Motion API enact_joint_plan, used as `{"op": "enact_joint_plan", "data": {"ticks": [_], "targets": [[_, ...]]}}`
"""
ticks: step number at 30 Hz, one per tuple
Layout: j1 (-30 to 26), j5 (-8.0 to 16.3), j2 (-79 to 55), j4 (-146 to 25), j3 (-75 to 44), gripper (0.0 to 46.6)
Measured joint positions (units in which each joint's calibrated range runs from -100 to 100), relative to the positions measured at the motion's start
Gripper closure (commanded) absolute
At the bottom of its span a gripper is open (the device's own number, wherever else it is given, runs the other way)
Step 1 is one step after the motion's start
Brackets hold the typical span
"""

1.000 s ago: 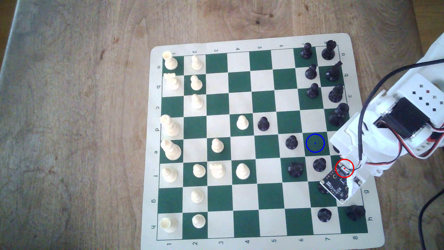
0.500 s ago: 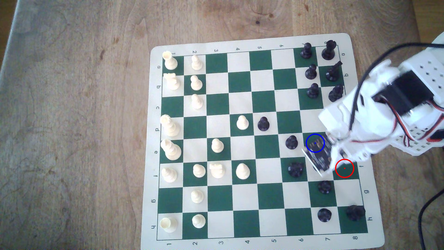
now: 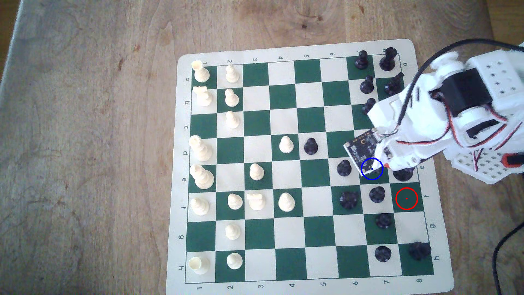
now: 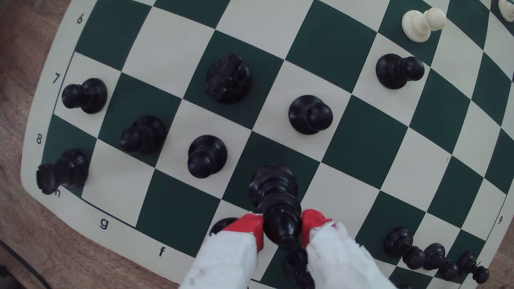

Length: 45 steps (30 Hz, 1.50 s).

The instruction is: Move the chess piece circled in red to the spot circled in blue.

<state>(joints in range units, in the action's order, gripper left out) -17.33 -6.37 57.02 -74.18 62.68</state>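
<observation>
Already the pincer clamped the black bishop — upright, base hanging just over the blue-circled square.

One board, sixteen white pieces, at least fourteen black pieces.

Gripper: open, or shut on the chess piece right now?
Shut on it: in the wrist view the gripper has a red fingertip pressed on each side of the chess piece.
</observation>
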Motion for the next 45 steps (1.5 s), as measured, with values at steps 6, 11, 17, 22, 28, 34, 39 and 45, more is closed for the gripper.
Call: {"op": "enact_joint_plan", "data": {"ticks": [6,11,17,22,28,34,39,45], "targets": [[0.4,0.0,-2.3,5.2,3.6,46.4],[0.5,0.0,-3.4,6.0,3.7,46.4],[0.5,-0.3,-4.5,6.0,4.0,46.4],[0.5,-0.3,-5.4,6.8,5.4,46.2],[0.5,-0.3,-6.5,8.9,6.0,45.9],[0.4,-0.6,-8.0,10.1,6.0,44.6],[0.3,-0.6,-8.0,10.5,6.3,35.1],[0.4,-0.6,-7.1,9.6,7.1,32.1]]}}
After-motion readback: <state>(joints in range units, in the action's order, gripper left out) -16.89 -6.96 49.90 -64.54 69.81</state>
